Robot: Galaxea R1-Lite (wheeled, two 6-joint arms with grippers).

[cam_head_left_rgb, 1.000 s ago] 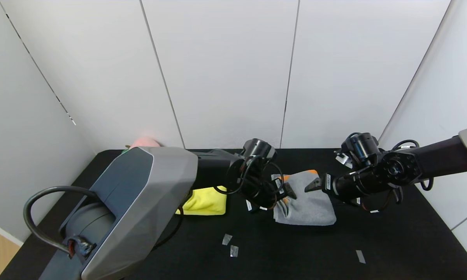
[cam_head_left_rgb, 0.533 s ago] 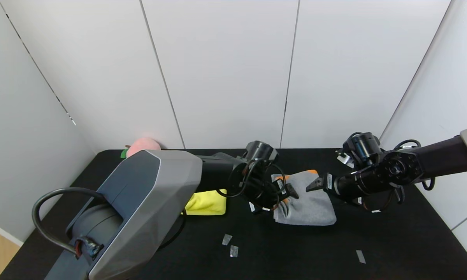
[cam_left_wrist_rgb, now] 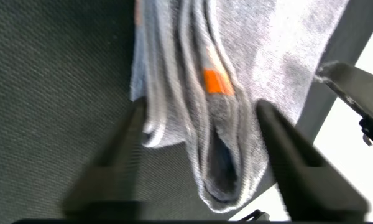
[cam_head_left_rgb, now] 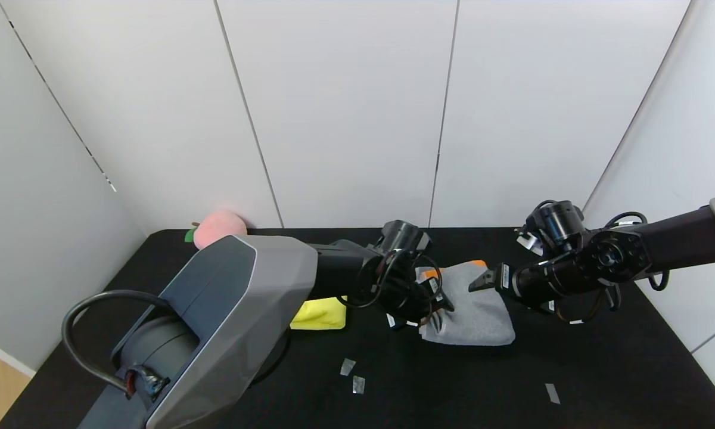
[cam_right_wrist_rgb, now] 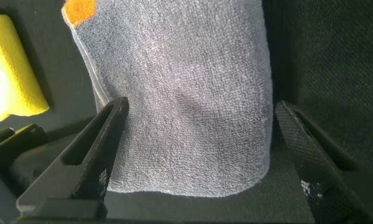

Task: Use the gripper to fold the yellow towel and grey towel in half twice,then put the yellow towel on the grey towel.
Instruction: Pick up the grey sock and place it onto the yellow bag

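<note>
On your far left, a pink plush peach (cam_head_left_rgb: 217,227) is sitting at the back of the black bench (cam_head_left_rgb: 602,369). The yellow towel (cam_head_left_rgb: 319,314) is lying folded on the bench, partly hidden behind your left arm. Your left hand (cam_head_left_rgb: 438,305) is reaching down at the layered edge of the folded grey towel (cam_head_left_rgb: 473,313), its fingers (cam_left_wrist_rgb: 121,155) straddling those folds with a gap between them. Your right hand (cam_head_left_rgb: 478,282) is hovering over the towel's far side, its fingers (cam_right_wrist_rgb: 93,162) spread wide, holding nothing.
</note>
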